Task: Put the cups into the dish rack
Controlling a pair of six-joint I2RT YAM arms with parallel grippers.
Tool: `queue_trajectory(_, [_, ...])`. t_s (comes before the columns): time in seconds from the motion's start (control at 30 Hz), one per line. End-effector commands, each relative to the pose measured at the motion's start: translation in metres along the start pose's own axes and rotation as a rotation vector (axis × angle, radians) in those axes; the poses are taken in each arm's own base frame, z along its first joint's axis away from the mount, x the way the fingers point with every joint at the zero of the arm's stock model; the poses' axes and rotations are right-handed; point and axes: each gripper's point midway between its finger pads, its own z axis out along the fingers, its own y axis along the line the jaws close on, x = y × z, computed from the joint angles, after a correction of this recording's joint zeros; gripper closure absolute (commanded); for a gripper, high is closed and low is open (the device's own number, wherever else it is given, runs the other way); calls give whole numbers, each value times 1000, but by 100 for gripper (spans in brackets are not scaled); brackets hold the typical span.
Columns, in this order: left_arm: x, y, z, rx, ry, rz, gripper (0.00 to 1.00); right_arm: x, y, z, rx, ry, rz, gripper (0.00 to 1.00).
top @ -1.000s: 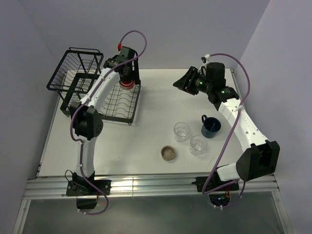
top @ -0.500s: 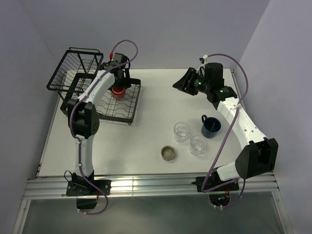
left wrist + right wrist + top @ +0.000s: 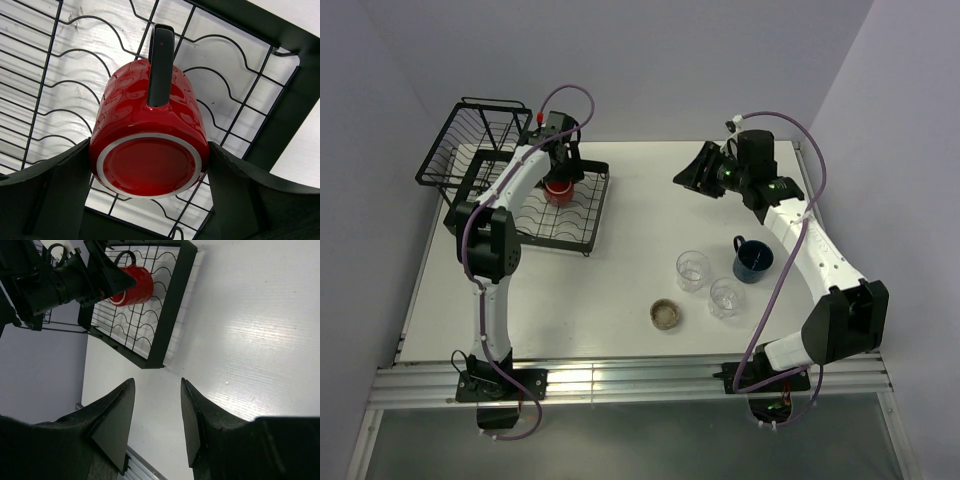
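Grip: the left gripper (image 3: pixel 150 186) has its jaws closed on the glossy red ceramic mug with a dark handle (image 3: pixel 150 135), with one finger pressing each side near the base.
Position: the mug hangs mouth-down over the flat gridded tray of the black wire dish rack (image 3: pixel 280 100), its base facing the wrist camera. Whether the rim touches the wavy wires cannot be told.
Other arm: the right gripper (image 3: pixel 157 385) has its jaws apart and empty, and hovers above the white table (image 3: pixel 620 290), apart from the rack.
Waiting: the dark blue ceramic mug (image 3: pixel 753 260) and two small clear glass tumblers (image 3: pixel 693 269) (image 3: pixel 726 296) stand on the table, well apart from the rack and near a small round tan dish (image 3: pixel 665 314).
Risk, early release: if the jaws open while the rim is off the wires, the mug would likely drop, bounce and tip over.
Risk, uneven seat: a rim resting on one wire crest would sit tilted and could topple or roll.
Risk, slip: the glaze looks slick and the hold is narrow, so a jolt could twist the mug.
Risk, pushing: pressing down too far could shove the rack.
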Motion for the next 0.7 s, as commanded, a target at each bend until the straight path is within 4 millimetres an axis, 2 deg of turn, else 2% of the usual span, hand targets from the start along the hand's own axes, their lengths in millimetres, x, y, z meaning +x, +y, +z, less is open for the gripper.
queue_trajectory(0.0, [-25, -4, -7, 18, -91, -53, 85, -6, 3, 3, -4, -12, -27, 51])
queue_trajectory(0.07, [-24, -5, -5, 20, -90, -54, 80, -6, 4, 3, -2, -11, -27, 51])
queue_trajectory(0.1, [-24, -5, -4, 20, -90, -54, 71, -6, 3, 4, -1, -10, -27, 51])
queue_trajectory(0.17, [-23, -5, -2, 18, -90, -54, 63, -6, 4, 4, 2, -10, -31, 50])
queue_trajectory(0.2, [-20, -4, -1, 16, -86, -51, 53, -7, 4, 5, 2, -10, -31, 50])
queue_trajectory(0.37, [-18, -1, 1, 5, -91, -48, 31, -5, 2, 7, 8, -4, -30, 50])
queue_trajectory(0.67, [-18, 3, 3, -14, -109, -54, 20, -4, 3, 9, 9, 1, -36, 49])
